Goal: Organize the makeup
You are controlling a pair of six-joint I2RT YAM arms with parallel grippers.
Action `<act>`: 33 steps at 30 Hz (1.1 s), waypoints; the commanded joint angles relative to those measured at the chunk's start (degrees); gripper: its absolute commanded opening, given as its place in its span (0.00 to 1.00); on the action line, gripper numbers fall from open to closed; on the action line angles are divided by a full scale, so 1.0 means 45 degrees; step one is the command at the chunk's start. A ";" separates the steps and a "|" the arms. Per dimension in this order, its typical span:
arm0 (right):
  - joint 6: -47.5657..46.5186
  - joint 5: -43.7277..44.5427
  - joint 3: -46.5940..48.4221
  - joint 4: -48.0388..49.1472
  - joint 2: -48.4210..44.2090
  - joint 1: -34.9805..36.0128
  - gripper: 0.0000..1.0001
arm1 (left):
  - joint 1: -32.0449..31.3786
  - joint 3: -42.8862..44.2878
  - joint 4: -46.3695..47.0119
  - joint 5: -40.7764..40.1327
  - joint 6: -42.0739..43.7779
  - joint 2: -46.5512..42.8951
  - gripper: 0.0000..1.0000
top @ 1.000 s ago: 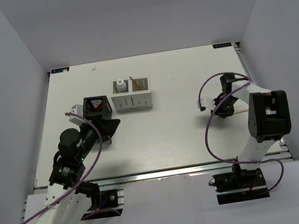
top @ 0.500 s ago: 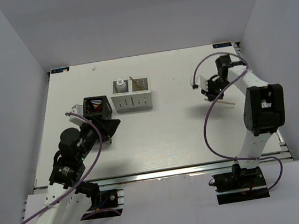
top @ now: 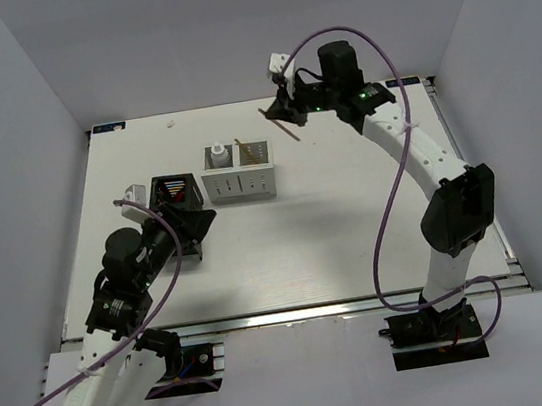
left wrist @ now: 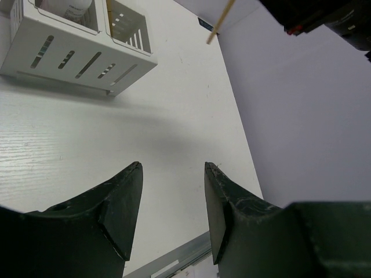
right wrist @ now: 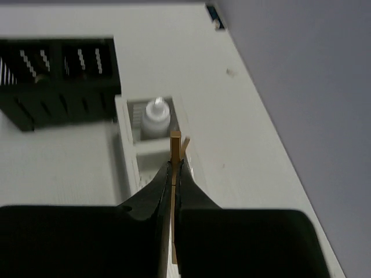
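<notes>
A thin wooden makeup stick [top: 286,128] hangs tilted in the air over the far side of the white bench [top: 306,233], pinched by the fully closed right end effector [top: 286,113]. It is near the white two-compartment plastic box [top: 239,181] that holds a white bottle [top: 218,155]. The left end effector [top: 200,227] is half open and empty beside the black open-frame holder [top: 175,192], towards the left edge.

Robot lab test cell. White table [top: 318,247] boxed by plain grey walls [top: 226,27] at 9, 12 and 3 o'clock. Left arm [top: 114,306] and right arm [top: 446,229] bolted to aluminium rail [top: 297,317] at 6 o'clock. Purple cable [top: 333,30] looped loose.
</notes>
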 commanded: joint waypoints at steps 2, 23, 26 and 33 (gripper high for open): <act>0.7005 0.0003 -0.1050 0.8396 0.0196 0.0164 0.00 | -0.0042 0.0608 -0.0281 -0.0329 -0.0114 -0.0140 0.56; 0.7933 0.1274 -0.1226 0.9519 0.2816 0.0965 0.37 | -0.0042 0.0511 -0.0477 -0.0739 -0.0427 -0.0453 0.57; 0.7116 0.1137 -0.1285 0.8894 0.2641 0.0926 0.55 | -0.0042 0.0491 -0.0458 -0.0759 -0.0446 -0.0569 0.57; 0.5960 0.0689 -0.1500 0.7489 0.1528 0.0536 0.63 | -0.0043 0.0452 -0.0361 -0.0701 -0.0388 -0.0687 0.57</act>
